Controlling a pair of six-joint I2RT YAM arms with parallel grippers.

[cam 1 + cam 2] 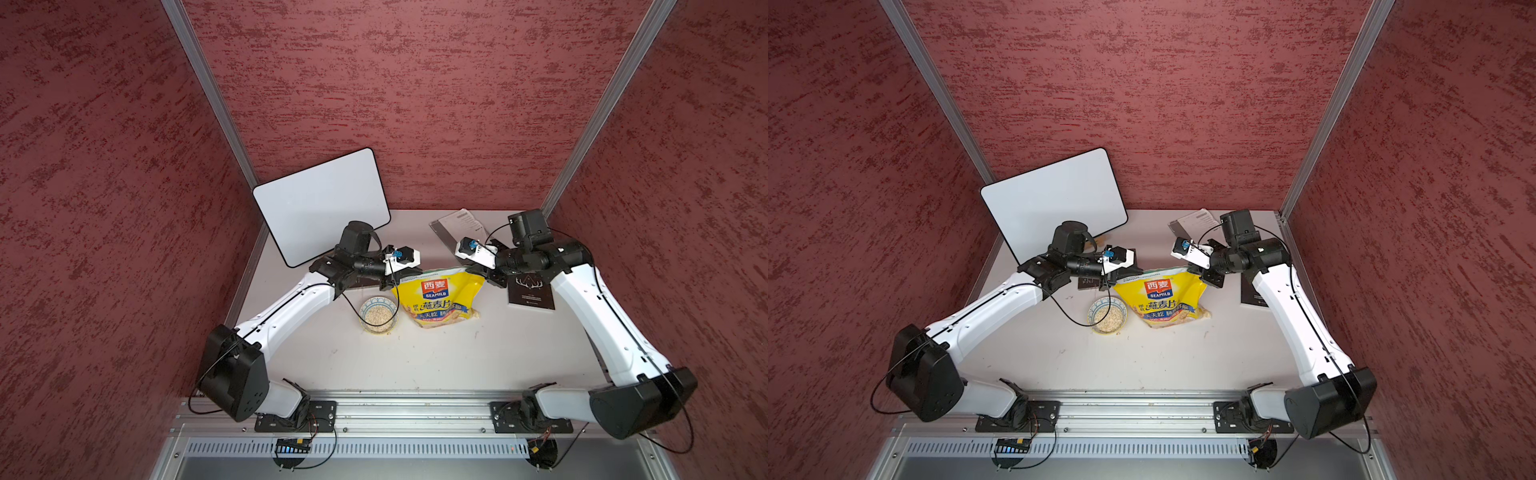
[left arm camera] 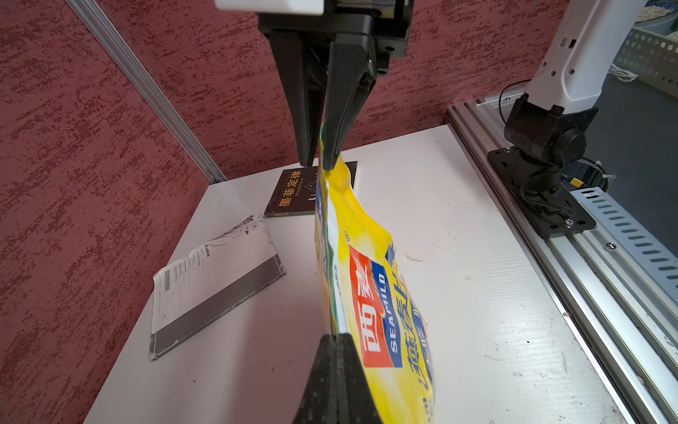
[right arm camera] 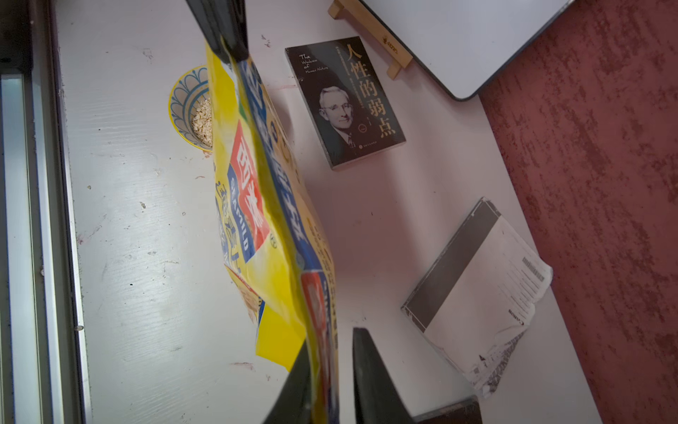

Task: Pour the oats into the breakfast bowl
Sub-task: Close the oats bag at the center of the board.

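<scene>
Nearest to us, the breakfast bowl is sitting on the table, and the oats are lying inside it, covering the bottom. We are thinking the bowl is hard and could break. It is also small, so a bump from the bag could tip it.

Just beside it, a little behind and to the right, the bag is hanging upright between our two claws. Its bottom is hanging low over the table, and we cannot tell if it is touching.

The left gripper is squeezing tight on one top corner of the bag. The right gripper is still closing on the other top corner.

We are guessing the bag is soft, crinkly and slippery. It is sagging in the middle, so it is not stiff at all. The top corners are looking like the best places to hold, because the flat edge there is easy to pinch.

Farther back, a dark book is lying flat and a white board is leaning, both apart from the bag.
</scene>
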